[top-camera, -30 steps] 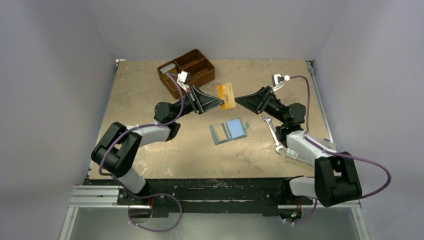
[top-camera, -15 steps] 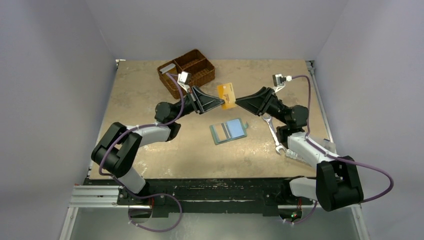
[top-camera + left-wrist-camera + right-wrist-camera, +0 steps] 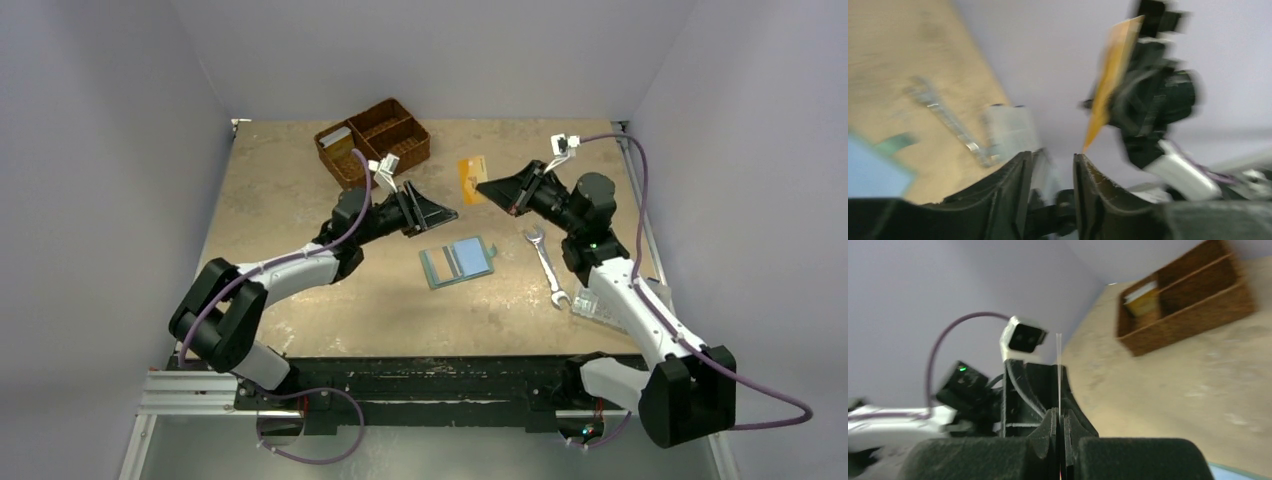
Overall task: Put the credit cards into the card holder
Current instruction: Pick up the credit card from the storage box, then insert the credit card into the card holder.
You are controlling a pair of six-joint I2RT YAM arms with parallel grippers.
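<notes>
— Above worktop (image 3: 290, 300), what's gripped?
— Btwn R fingers (image 3: 498, 189), yellow card (image 3: 472, 177) is clamped edge-on. L fingers (image 3: 436, 211) are held apart, near card, not touching. On worktop below, card holder (image 3: 457, 262) is laid open.

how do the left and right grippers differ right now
The left gripper is open and empty; the right gripper is shut on a yellow card. From above, the left hangs nearer the card holder; the right sits farther back. Both point toward each other.
</notes>
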